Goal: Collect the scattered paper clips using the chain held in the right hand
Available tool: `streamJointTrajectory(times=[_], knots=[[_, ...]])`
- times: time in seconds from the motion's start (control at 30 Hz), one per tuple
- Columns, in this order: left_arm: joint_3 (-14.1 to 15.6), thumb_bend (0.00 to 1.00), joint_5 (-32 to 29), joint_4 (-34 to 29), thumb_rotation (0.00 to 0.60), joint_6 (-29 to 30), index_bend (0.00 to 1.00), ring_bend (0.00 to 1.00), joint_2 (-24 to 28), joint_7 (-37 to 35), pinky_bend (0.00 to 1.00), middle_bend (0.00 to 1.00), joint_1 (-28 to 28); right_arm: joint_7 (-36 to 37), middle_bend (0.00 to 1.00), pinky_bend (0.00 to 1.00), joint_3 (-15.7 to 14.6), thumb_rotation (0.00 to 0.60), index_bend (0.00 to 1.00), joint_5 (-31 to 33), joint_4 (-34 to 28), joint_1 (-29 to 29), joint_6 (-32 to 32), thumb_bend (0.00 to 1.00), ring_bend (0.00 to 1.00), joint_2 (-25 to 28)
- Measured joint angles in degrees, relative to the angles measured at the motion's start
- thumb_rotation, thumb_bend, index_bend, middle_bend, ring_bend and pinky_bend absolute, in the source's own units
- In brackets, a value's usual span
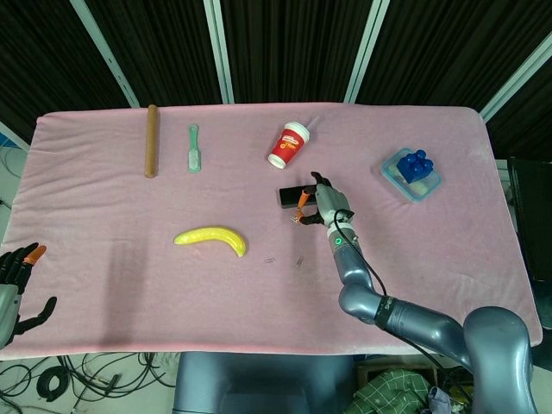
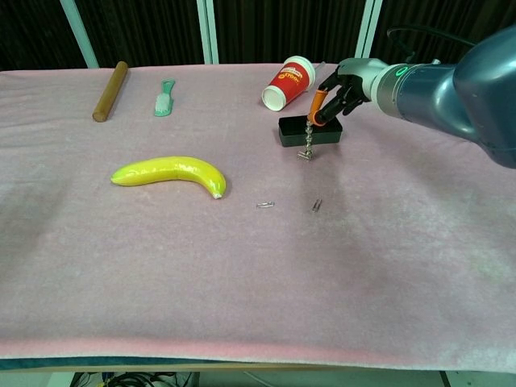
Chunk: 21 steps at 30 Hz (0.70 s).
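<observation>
My right hand [image 2: 345, 87] [image 1: 325, 203] pinches a metal chain [image 2: 310, 135] that hangs down in front of a black box [image 2: 309, 130] [image 1: 293, 196]. A small cluster of clips [image 2: 305, 155] clings to the chain's lower end, just above the cloth. Two paper clips lie loose on the pink cloth, one [image 2: 264, 205] [image 1: 270, 259] to the left and one [image 2: 317, 205] [image 1: 299, 260] to the right, both nearer me than the chain. My left hand [image 1: 19, 280] rests at the table's near left corner with fingers apart, holding nothing.
A yellow banana [image 2: 172, 173] lies left of the clips. A red paper cup [image 2: 289, 82] lies tipped behind the black box. A wooden stick [image 2: 110, 91] and green brush [image 2: 165, 97] sit far left. A blue container of blocks [image 1: 411, 173] stands at the right.
</observation>
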Motion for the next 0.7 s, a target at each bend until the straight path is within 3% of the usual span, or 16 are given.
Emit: streamJointTrajectory(times=[0.33,0.7], knots=[[0.0,0.36,0.0,0.0,0.600,0.0,0.10,0.00,0.0,0.2,0.00,0.04,0.0,-0.3,0.00,0.17,-0.4,0.600,0.67,-1.2,-4.1,-0.8,1.4,0.41,0.00,1.8],[0.0,0.36,0.1,-0.1,0.600,0.2,0.10,0.00,-0.1,0.4,0.00,0.04,0.0,-0.7,0.00,0.17,-2.2,0.600,0.67,-4.0,-14.1,-3.5,4.3,0.41,0.00,6.3]])
